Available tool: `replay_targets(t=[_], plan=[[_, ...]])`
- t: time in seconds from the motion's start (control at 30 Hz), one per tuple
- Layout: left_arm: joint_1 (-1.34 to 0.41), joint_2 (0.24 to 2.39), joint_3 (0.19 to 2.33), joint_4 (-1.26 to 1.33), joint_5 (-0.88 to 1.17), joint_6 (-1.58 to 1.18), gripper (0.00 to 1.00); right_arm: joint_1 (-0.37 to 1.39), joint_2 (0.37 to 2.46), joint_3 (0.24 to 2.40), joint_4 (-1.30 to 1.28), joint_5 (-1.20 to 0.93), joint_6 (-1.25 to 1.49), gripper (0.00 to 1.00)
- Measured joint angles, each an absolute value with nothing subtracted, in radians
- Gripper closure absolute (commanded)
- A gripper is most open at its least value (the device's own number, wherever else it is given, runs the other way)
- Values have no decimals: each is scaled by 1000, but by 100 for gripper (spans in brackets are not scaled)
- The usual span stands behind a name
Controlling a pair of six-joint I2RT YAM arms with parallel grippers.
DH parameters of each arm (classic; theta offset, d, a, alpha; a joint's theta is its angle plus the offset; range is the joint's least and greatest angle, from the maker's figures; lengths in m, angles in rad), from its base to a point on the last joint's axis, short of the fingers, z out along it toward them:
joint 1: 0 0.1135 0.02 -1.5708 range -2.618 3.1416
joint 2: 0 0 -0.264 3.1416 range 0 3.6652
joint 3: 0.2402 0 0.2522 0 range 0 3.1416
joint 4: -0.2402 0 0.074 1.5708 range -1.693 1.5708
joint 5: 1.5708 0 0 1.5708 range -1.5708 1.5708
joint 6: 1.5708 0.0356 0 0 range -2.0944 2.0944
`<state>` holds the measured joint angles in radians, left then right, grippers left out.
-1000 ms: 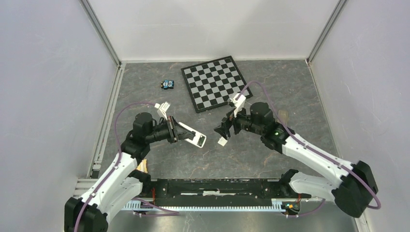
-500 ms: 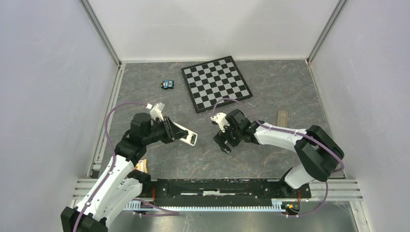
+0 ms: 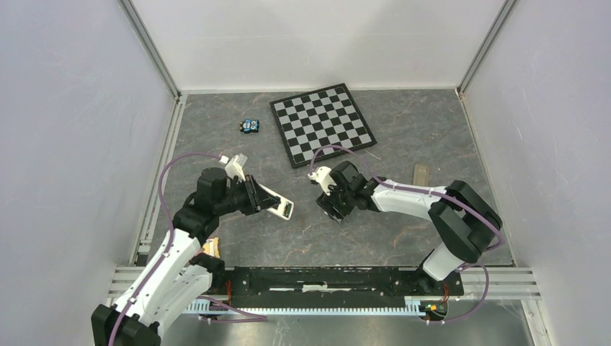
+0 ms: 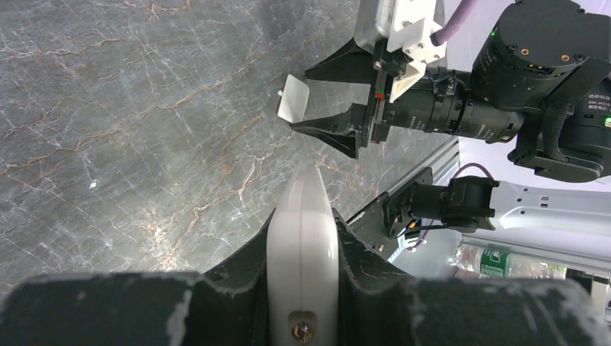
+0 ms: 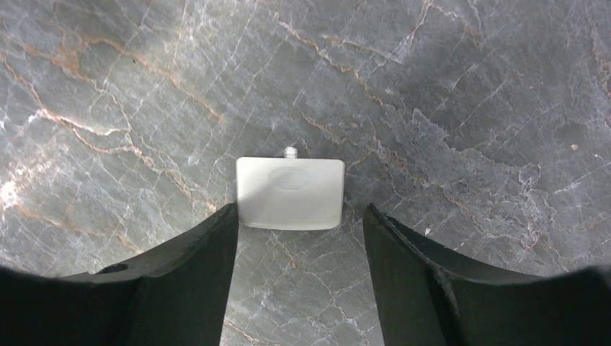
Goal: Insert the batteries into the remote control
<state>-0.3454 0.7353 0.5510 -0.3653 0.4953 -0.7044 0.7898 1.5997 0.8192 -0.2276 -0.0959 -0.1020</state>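
Remote control [image 3: 279, 207] was clamped at its near end between the closed fingers of the left gripper [image 3: 261, 200], above the table [image 3: 403, 137]. Its long axis ran in line with the gripper. The free end pointed right and slightly toward the near edge, at the right gripper [image 3: 333, 211], and showed a dark rectangular patch. In the left wrist view the handset appeared edge-on, with a narrow white side and a centre seam pointing away from the camera.

Right gripper was positioned down at the table top, well below and to the right of the remote's free end, apart from it. Its jaws were spread and clamped nothing. A small white battery cover [image 5: 290, 192] sat between the fingertips, face-on to the right wrist camera. Its small tab was on the edge away from the fingers. One lower corner was at, or just beside, one finger.

Count: one remote control, one battery cover, one checkerboard [image 3: 323, 122], one small blue object [image 3: 250, 125], one tan strip [image 3: 421, 174].

Markings: the cover bore an oval embossed mark, not legible. Print on the right arm's housing was too small to read.
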Motion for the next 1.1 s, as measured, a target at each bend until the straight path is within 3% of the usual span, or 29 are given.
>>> replay_targets(t=[0.2,0.67,1.1], plan=[[-345,744,551,-365,498,-698,98,790,1626,849,-235,-95,-96,49],[-345,762,512,-274,513,-737,98,790,1550,789,-210,-119,-72,56],[-350,1002,399,-62,573,-853,98,844,1363,707,-56,-258,-104,58]])
